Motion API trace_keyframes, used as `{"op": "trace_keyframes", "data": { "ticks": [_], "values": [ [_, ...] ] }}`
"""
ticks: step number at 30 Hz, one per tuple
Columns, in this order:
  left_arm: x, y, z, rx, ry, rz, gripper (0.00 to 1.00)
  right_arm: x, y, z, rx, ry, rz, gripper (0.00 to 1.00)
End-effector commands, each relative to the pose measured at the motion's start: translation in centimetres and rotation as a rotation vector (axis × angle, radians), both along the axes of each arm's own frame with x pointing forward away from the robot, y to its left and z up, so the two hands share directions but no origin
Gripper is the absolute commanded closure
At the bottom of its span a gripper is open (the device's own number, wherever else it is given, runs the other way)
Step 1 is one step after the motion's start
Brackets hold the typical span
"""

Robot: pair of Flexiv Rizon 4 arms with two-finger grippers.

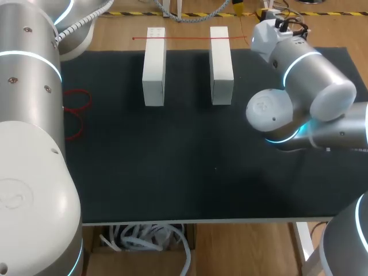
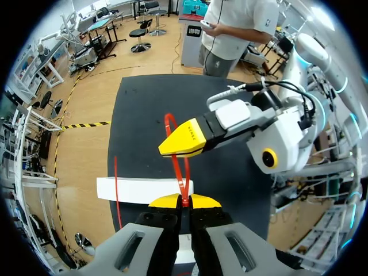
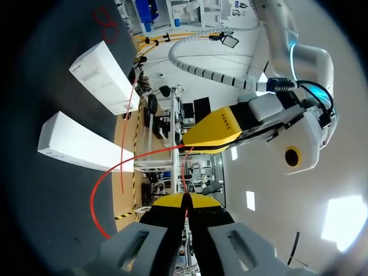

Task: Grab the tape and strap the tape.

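A thin red strap (image 1: 190, 38) is drawn in a straight line across the far ends of two white blocks (image 1: 154, 66) (image 1: 221, 63) on the black mat. In the left wrist view my left gripper (image 2: 184, 201) is shut on the tape, another red strap (image 2: 175, 149), which loops up towards my right gripper (image 2: 183, 142) just ahead. In the right wrist view my right gripper (image 3: 185, 199) is shut on the same strap (image 3: 109, 178), with my left gripper (image 3: 211, 131) close ahead. In the head view my left gripper's fingertips show at the top edge.
Spare red bands (image 1: 76, 103) lie at the mat's left edge beside my left arm, and show past the blocks (image 3: 106, 23) in the right wrist view. The black mat (image 1: 172, 172) spreads out in front of the blocks. My right arm's elbow (image 1: 287, 115) hangs over its right side.
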State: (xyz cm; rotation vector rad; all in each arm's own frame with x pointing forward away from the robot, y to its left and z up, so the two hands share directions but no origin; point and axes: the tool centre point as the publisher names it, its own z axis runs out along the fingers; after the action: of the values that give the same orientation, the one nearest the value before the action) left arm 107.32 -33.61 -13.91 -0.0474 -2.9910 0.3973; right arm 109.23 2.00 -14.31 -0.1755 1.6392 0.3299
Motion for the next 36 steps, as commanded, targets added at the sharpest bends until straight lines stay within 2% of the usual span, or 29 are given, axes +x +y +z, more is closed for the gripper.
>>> {"op": "trace_keyframes", "data": {
  "ticks": [1,22,36],
  "values": [
    [0.1,-0.1,0.2,0.007,0.005,0.000,1.00,-0.3,0.1,0.1,0.011,-0.003,0.001,1.00],
    [0.1,-0.1,0.2,0.007,0.005,0.000,1.00,-0.9,-1.3,1.1,0.003,-0.020,-0.021,1.00],
    [0.1,-0.1,0.2,0.007,0.005,0.000,1.00,-1.0,-2.5,2.0,-0.087,-0.043,-0.010,1.00]
  ]
}}
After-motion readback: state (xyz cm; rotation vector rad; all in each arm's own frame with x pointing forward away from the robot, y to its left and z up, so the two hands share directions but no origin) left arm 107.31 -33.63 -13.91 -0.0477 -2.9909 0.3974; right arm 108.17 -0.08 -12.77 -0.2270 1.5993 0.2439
